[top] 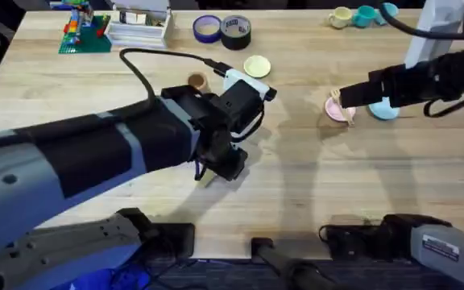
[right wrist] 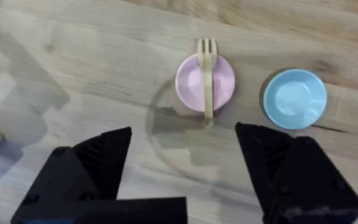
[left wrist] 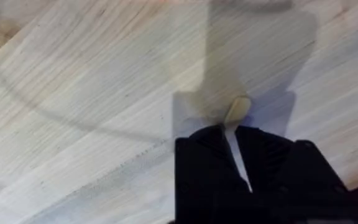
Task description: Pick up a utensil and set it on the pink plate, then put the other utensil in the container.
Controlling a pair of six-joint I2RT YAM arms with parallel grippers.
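The left gripper (top: 216, 171) hangs low over the middle of the wooden table (top: 312, 185), its big dark arm crossing in from the near left. In the left wrist view its black fingers (left wrist: 207, 149) are pinched nearly together on a thin pale wooden piece, the spoon (left wrist: 237, 112), whose rounded end pokes out just beyond the fingertips over bare wood. Which end of the spoon that is cannot be told.

To the right and a little farther off, the right gripper (top: 338, 97) hovers well above the table, by the pink plate (top: 337, 110). Seen from the right wrist camera, its two black fingers (right wrist: 92, 158) stand wide apart with nothing between them. The fork (right wrist: 207, 74) lies across the pink plate (right wrist: 191, 84), tines reaching past one rim and handle tip past the opposite rim. Just right of the pink plate sits a light blue plate (right wrist: 294, 98), close but not touching.

Farther back, left of centre, the tan container (top: 197, 81) stands upright, near the left arm's wrist. A pale yellow-green plate (top: 257, 66) lies a little to its right. Along the far edge are two tape rolls (top: 222, 30), a toy brick model (top: 83, 28) at the left, and small pastel mugs (top: 353, 16) at the right.
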